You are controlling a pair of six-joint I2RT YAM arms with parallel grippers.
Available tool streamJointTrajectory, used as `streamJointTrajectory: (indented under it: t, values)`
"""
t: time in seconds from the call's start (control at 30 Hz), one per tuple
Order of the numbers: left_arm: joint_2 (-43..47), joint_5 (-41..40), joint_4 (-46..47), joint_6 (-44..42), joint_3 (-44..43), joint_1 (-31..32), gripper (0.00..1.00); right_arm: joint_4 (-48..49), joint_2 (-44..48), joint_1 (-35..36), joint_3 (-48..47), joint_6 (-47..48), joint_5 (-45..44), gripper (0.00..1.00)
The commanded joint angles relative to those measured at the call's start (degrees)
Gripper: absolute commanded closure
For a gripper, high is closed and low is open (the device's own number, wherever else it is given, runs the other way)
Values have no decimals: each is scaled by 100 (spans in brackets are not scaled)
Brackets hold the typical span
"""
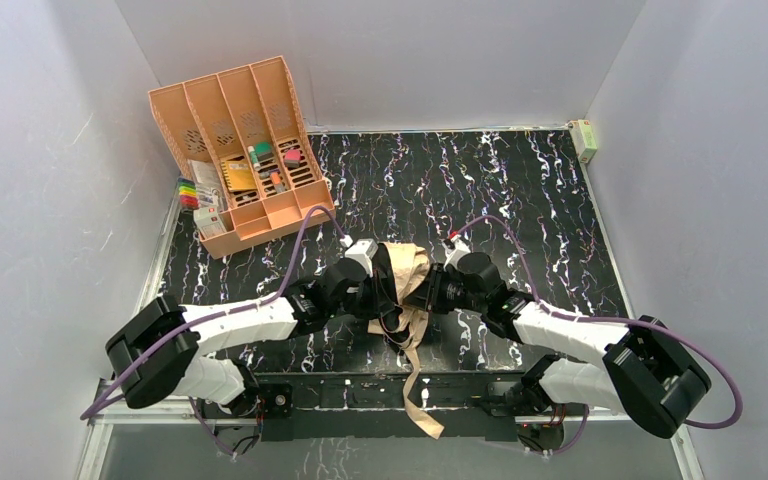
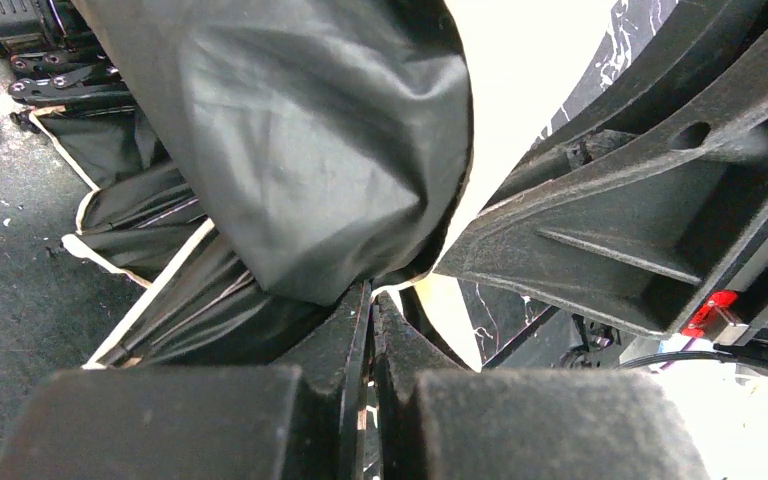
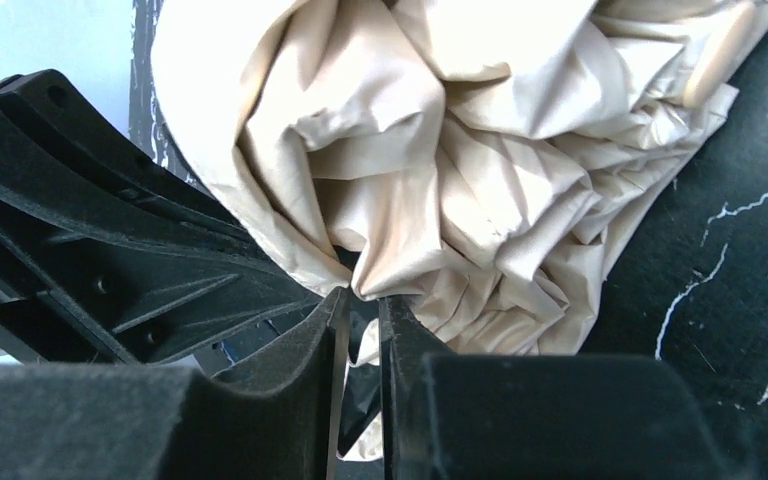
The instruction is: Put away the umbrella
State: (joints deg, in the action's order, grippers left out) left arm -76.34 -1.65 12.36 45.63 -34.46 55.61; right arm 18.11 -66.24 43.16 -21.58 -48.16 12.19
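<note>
The umbrella (image 1: 407, 268) lies crumpled at the middle of the black marbled table, pale beige fabric outside, dark lining inside. Its beige strap (image 1: 418, 395) trails over the near edge. My left gripper (image 1: 388, 285) is against its left side and my right gripper (image 1: 430, 290) against its right. In the left wrist view the left gripper (image 2: 371, 297) is shut on the edge of the dark lining (image 2: 310, 150). In the right wrist view the right gripper (image 3: 362, 298) is nearly shut, at a fold of the beige fabric (image 3: 460, 150).
An orange-peach slotted organizer (image 1: 235, 135) holding small items stands at the back left, with coloured markers (image 1: 188, 193) beside it. A small pale box (image 1: 586, 140) sits at the back right corner. Grey walls enclose the table on three sides.
</note>
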Motion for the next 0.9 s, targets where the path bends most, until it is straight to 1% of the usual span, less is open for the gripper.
streamJointTrajectory:
  t: [0.0,0.07,0.17,0.27,0.43,0.6,0.63,0.73,0.87]
  values:
    - [232,52,-98,-108,-93,2,100,712,100,22,-137,-18,23,73]
    - [248,102,-58,-86,-65,6,100,705,161,18,-112,-18,-58,70]
    - [308,141,-16,-40,-34,2,100,529,120,20,-130,-47,-192,71]
    - [463,107,-54,15,-49,2,100,425,41,22,-109,-113,-240,79]
    - [821,-60,-388,4,-283,2,100,471,-140,22,-60,-212,-259,88]
    - [1044,-263,-775,-169,-681,2,100,-495,-524,21,-420,-304,-636,98]
    - [1050,-295,-846,-197,-762,2,100,-539,-529,18,-422,-300,-629,99]
    - [1046,-382,-1005,-217,-976,3,100,-527,-275,20,-341,-312,-537,99]
    - [993,-550,-1177,-266,-1238,2,100,-862,196,22,-363,-178,-422,99]
